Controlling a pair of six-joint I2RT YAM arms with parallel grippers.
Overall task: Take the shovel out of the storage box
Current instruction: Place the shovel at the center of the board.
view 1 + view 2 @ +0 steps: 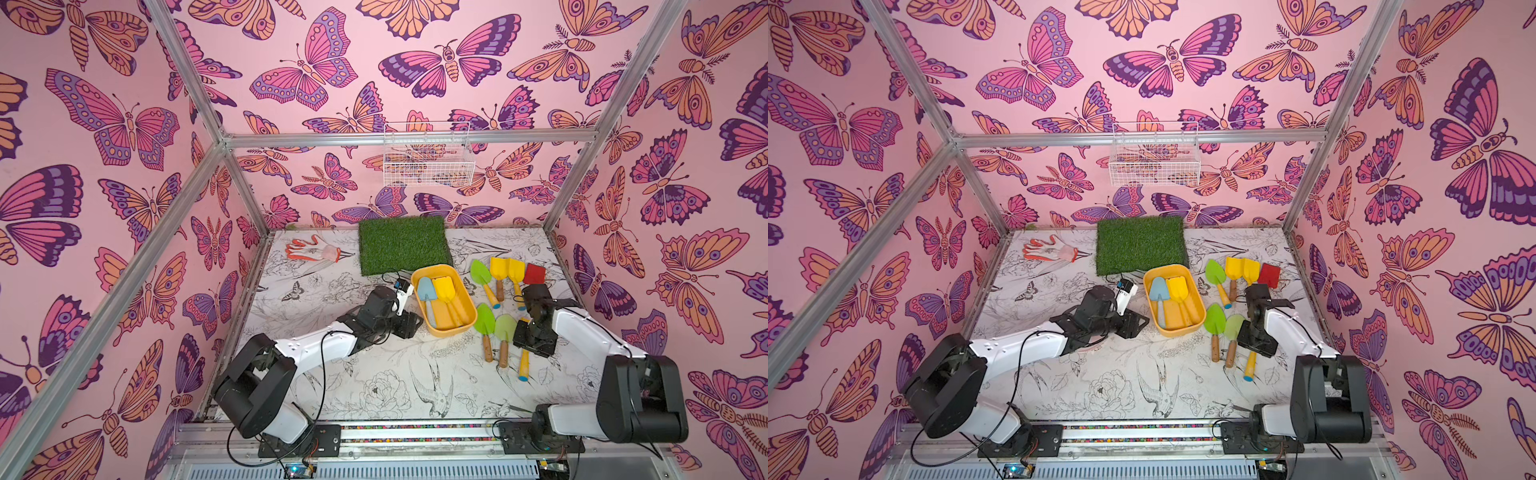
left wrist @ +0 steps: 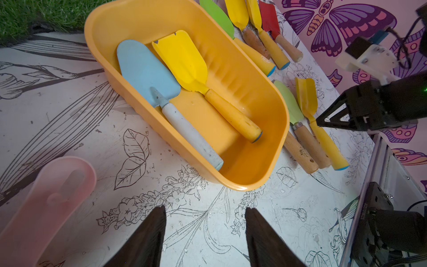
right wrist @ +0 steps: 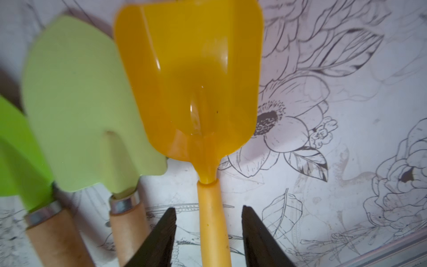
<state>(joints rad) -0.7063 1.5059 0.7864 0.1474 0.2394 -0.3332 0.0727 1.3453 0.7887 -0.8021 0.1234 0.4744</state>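
Butterfly-papered pink walls (image 1: 124, 124) enclose a white table printed with line-drawn flowers (image 1: 374, 374). On it, the shallow yellow-orange plastic storage box (image 1: 455, 328) holds a blue-bladed, white-handled shovel (image 2: 147, 76) beside an all-yellow shovel (image 2: 184, 60). The left gripper (image 2: 205, 209) hovers just beside the box, jaws apart and empty. On the box's opposite side, the right gripper (image 3: 208, 208) straddles a yellow plastic scoop (image 3: 189, 69) by its handle, jaws apart and not touching it.

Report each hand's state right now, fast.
Left hand: open, holding nothing.
Right hand: open around the handle of the yellow shovel lying on the table, not gripping it.
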